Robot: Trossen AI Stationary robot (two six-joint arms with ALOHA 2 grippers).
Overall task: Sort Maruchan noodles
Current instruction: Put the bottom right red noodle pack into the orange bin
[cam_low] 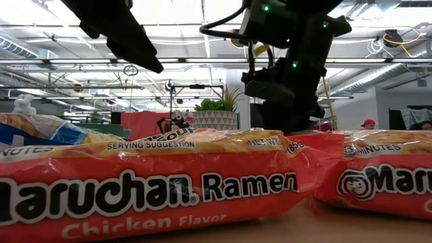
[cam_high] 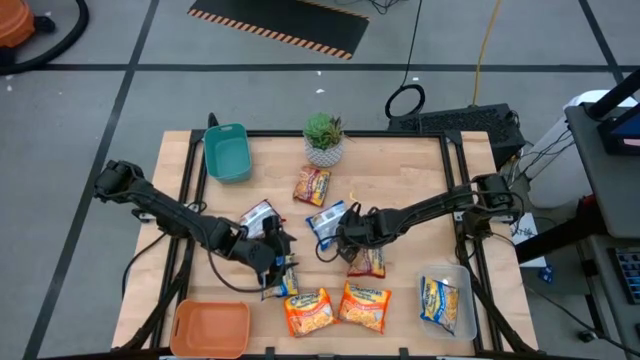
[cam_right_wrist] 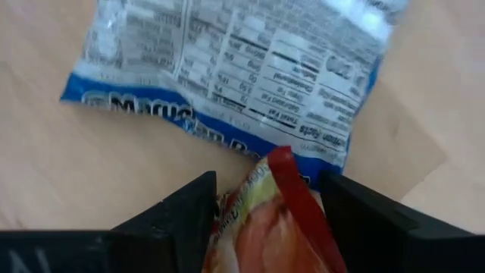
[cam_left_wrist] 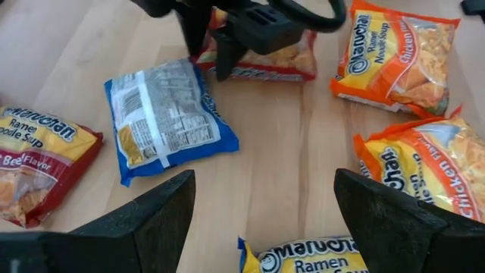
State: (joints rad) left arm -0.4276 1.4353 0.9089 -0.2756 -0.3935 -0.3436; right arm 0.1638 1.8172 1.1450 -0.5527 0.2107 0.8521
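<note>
Several Maruchan noodle packets lie flat on the wooden table. A dark red packet [cam_high: 367, 262] lies at the middle, and its end [cam_right_wrist: 276, 208] shows between the open fingers of my right gripper [cam_right_wrist: 269, 189], which points steeply down over it. Just beyond lies a blue packet [cam_right_wrist: 227, 68], back side up. My left gripper [cam_left_wrist: 265, 220] hangs open above the table with nothing between its fingers, over a blue-and-yellow packet [cam_left_wrist: 307, 258]. Two orange packets [cam_high: 307, 310] [cam_high: 365, 305] lie near the front edge, a red one [cam_high: 312, 185] and a silver-red one [cam_high: 258, 215] farther back. My right gripper comes at the dark red packet's end [cam_right_wrist: 288, 178] from above, slanting, one finger [cam_right_wrist: 178, 212] on either side of it. The packet lies on the table. Whether the fingers touch it I cannot tell.
A teal bin [cam_high: 228, 152] stands at the back left, an orange bin [cam_high: 210, 326] at the front left, and a clear bin [cam_high: 462, 290] with a blue-and-yellow packet at the front right. A potted plant [cam_high: 324, 138] stands at the far edge.
</note>
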